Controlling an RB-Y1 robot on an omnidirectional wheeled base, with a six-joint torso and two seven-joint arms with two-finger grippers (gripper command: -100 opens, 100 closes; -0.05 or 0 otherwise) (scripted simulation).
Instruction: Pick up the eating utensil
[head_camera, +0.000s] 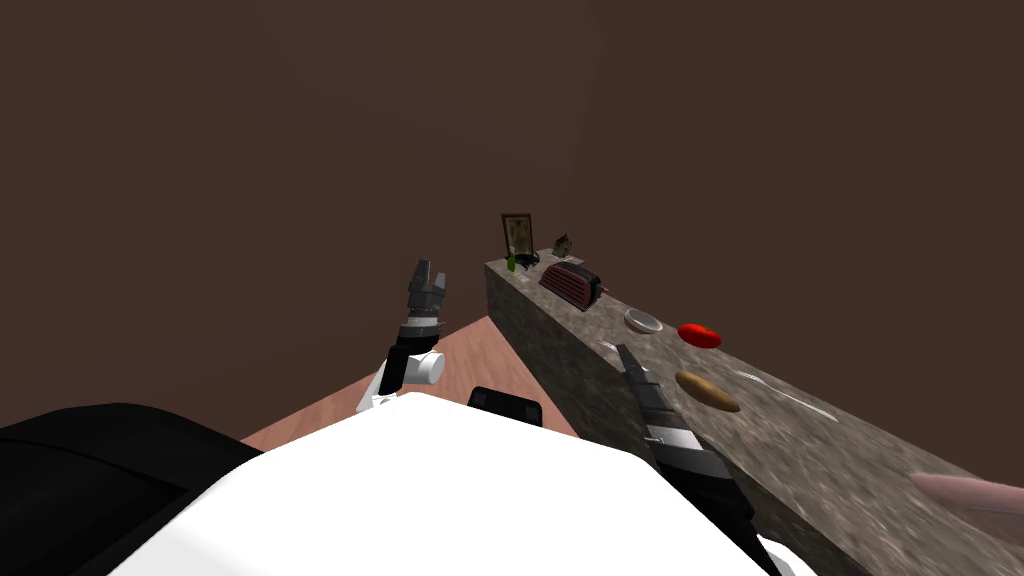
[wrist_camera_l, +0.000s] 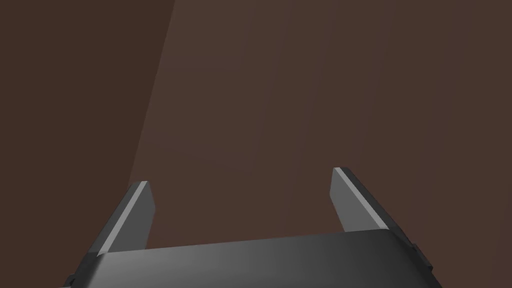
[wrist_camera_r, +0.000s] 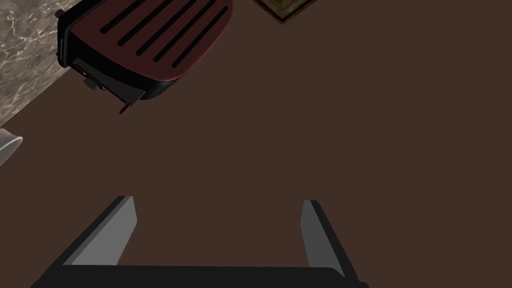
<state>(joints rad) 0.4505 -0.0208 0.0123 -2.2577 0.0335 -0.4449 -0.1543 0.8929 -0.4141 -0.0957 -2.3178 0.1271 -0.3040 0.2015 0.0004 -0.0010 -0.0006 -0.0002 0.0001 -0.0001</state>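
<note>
A thin pale fork (head_camera: 788, 396) lies flat on the mottled stone counter (head_camera: 830, 470), to the right of a brown oval loaf (head_camera: 707, 391). My right gripper (head_camera: 627, 356) hovers at the counter's near edge, left of the loaf and well apart from the fork. In the right wrist view its fingers (wrist_camera_r: 217, 220) stand open and hold nothing, facing the brown wall below a dark red toaster (wrist_camera_r: 145, 45). My left gripper (head_camera: 428, 270) is raised left of the counter, open (wrist_camera_l: 240, 200) and facing the wall.
Along the counter stand a pale bowl (head_camera: 643, 321), a red tomato (head_camera: 699, 336), the toaster (head_camera: 571, 284) and a framed picture (head_camera: 517, 236) at the far end. A small pale sliver (head_camera: 607, 346) lies beside my right fingertips. A pinkish object (head_camera: 970, 492) juts in at the right.
</note>
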